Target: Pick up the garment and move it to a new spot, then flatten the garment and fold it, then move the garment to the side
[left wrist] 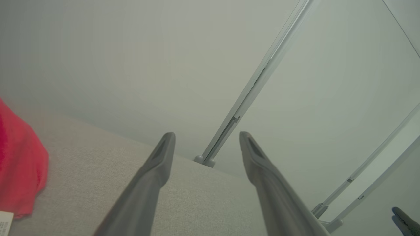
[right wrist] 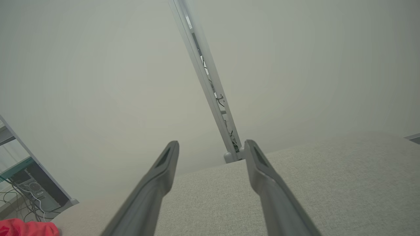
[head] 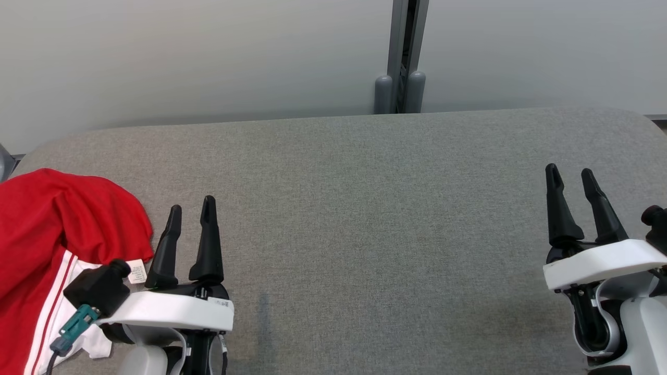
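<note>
A red garment (head: 57, 229) with white side stripes and a small white label lies crumpled at the left edge of the grey table (head: 365, 219). The left wrist view catches it as a red patch (left wrist: 19, 164) at the left, and the right wrist view as a red corner (right wrist: 26, 227) at the bottom left. My left gripper (head: 191, 209) hovers just right of the garment, open, with nothing between its fingers. Far off at the right side, my right gripper (head: 569, 174) is open and empty too.
A pale wall with a grey vertical post (head: 404, 57) stands behind the table's far edge. The right wrist view takes in a shelf with cables (right wrist: 23, 186) beyond the table's left end. The tabletop between my grippers is bare grey fabric.
</note>
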### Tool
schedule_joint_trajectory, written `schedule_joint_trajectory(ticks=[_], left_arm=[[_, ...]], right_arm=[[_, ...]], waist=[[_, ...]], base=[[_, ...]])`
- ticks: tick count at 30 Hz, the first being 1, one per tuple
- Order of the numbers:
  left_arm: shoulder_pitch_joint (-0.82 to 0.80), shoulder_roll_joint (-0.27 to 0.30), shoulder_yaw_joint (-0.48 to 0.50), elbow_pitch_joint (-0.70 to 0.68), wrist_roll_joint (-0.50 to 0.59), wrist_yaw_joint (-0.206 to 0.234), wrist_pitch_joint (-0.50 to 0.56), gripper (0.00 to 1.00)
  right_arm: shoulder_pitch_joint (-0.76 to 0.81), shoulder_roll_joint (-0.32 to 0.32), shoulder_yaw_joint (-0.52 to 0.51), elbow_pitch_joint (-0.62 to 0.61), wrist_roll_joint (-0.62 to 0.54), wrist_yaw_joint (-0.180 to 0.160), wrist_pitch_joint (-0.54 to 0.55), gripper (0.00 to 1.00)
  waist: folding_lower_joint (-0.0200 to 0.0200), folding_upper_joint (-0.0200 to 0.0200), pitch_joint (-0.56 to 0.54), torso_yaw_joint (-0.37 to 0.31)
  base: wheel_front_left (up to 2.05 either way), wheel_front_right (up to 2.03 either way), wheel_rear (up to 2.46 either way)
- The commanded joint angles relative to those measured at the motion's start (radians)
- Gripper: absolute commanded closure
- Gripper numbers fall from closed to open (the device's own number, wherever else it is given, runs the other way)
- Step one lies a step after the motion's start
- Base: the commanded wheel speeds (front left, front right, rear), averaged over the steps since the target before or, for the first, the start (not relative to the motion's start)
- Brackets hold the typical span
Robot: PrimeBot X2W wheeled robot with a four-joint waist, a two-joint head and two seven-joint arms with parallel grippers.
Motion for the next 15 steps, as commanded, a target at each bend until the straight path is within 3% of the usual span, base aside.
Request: schedule_joint_trajectory(ticks=[1, 15], left_arm=[[-0.006, 0.004, -0.014, -0.022, 0.065, 0.022, -0.009, 0.00], [0.027, 0.027, -0.103, 0.023, 0.325, 0.155, -0.036, 0.00]], right_arm=[[-0.026, 0.001, 0.009, 0.001, -0.035, 0.001, -0.016, 0.00], [0.021, 0.041, 0.072, 0.068, -0.122, 0.001, -0.063, 0.00]], waist=[[0.0000, 0.0000, 0.002, 0.001], [0.0000, 0.0000, -0.001, 0.000]], base=[[0.00, 0.00, 0.00], [0.00, 0.00, 0.00]])
